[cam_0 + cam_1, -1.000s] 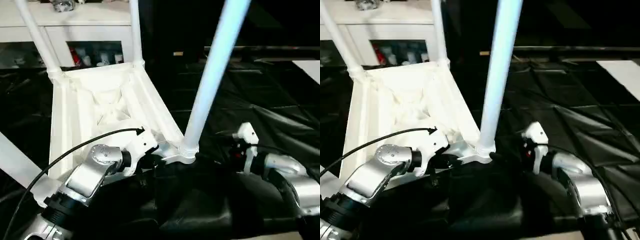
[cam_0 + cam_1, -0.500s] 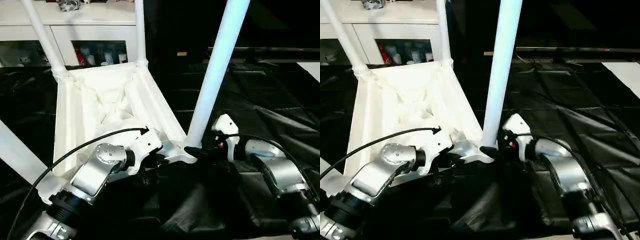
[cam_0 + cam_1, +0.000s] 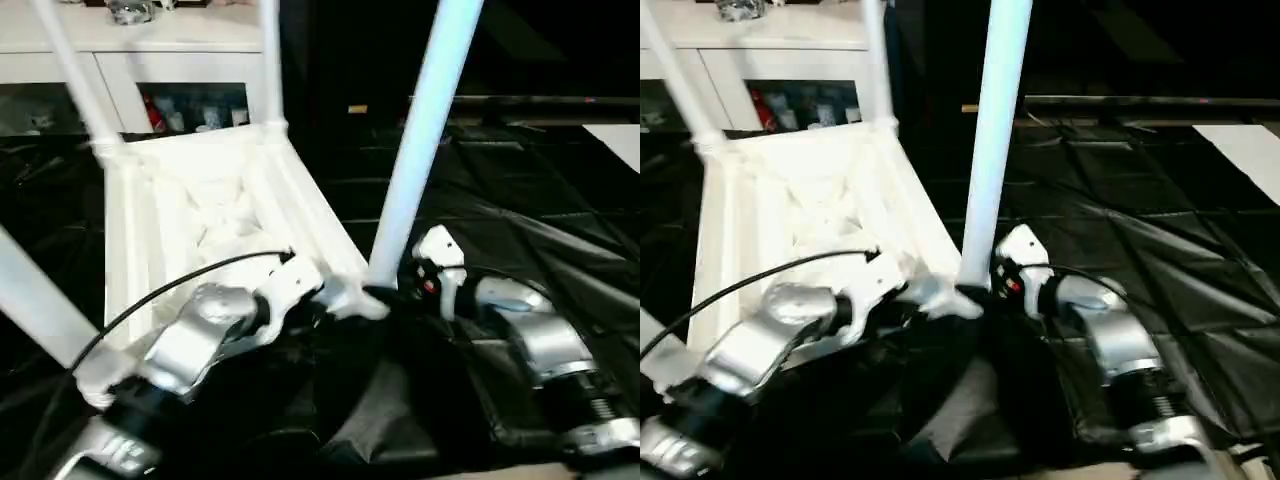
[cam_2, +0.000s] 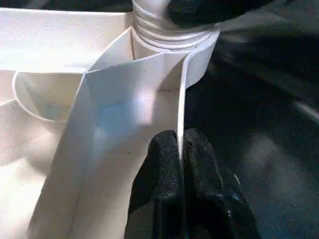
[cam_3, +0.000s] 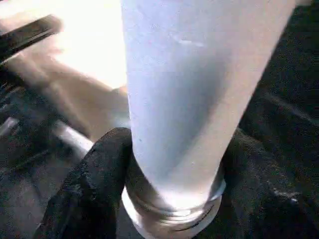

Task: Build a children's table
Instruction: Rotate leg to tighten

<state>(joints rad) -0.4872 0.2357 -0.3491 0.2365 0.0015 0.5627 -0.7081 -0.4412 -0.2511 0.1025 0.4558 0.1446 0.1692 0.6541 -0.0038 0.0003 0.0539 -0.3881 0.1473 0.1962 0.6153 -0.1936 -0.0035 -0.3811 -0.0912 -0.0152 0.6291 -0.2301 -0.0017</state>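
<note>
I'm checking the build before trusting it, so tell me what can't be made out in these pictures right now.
- Tops of the legs: cut off by the upper edge in both eye views.
- Near edge of the table top: covered by the left forearm in the left eye view.
- How deep the near leg sits in its corner socket: hidden inside the socket, left wrist view.

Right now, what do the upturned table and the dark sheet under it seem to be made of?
The table looks like moulded white plastic, smooth and slightly glossy: thin ribs cross its underside, and the tube leg has a uniform sheen. The black sheet is probably plastic film or coated fabric: it creases and reflects light.
</note>
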